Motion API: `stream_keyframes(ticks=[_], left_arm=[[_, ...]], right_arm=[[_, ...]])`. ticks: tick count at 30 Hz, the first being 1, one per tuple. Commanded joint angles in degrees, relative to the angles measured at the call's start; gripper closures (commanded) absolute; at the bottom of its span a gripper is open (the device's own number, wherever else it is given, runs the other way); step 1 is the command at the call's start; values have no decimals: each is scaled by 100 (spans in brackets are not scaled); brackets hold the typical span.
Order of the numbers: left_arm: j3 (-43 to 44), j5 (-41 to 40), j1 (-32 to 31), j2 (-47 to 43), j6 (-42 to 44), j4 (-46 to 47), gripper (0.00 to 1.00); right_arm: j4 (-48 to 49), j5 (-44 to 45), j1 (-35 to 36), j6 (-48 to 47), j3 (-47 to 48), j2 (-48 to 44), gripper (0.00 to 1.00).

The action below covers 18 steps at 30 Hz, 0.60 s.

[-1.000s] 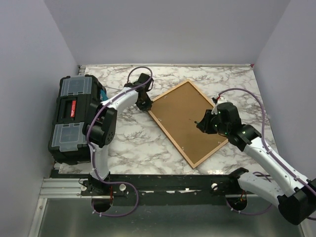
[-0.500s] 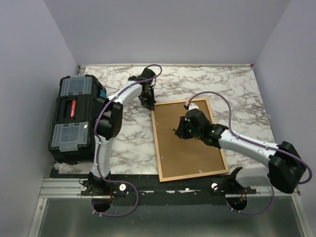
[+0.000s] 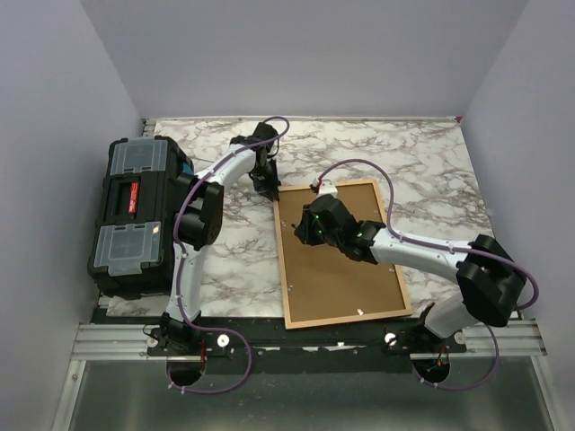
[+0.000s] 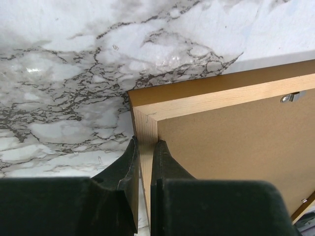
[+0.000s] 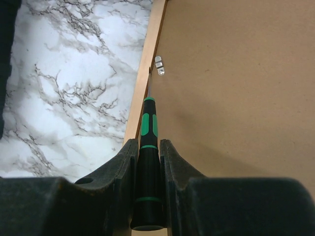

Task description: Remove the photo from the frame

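Observation:
The orange-brown wooden frame (image 3: 286,260) lies face down on the marble table, its plain brown backing board (image 3: 337,274) up. The photo is hidden under the board. My left gripper (image 3: 267,191) is shut on the frame's far-left corner rail (image 4: 145,132). My right gripper (image 3: 310,232) is shut on a black-and-green screwdriver (image 5: 147,147); the thin shaft points along the frame's left rail (image 5: 150,54), its tip near a small metal retaining clip (image 5: 158,65). Another clip (image 4: 291,97) shows in the left wrist view.
A black toolbox (image 3: 135,215) stands at the table's left edge. Walls enclose the table at the back and both sides. The arms' base rail (image 3: 296,337) runs along the near edge, just below the frame's bottom side.
The frame has turned from a diagonal lie to nearly square with the table. My right gripper has moved left across the backing board with the screwdriver, towards the left rail. The left gripper stayed on the corner.

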Motion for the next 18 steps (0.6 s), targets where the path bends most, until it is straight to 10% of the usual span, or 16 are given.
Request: stream_keyframes(ticks=[1, 18], left_arm=[[359, 160, 138, 206, -207, -91, 100], [404, 655, 286, 291, -550, -186, 100]], right_arm=[[151, 353, 112, 72, 317, 374, 100], [-224, 1040, 427, 485, 577, 958, 100]])
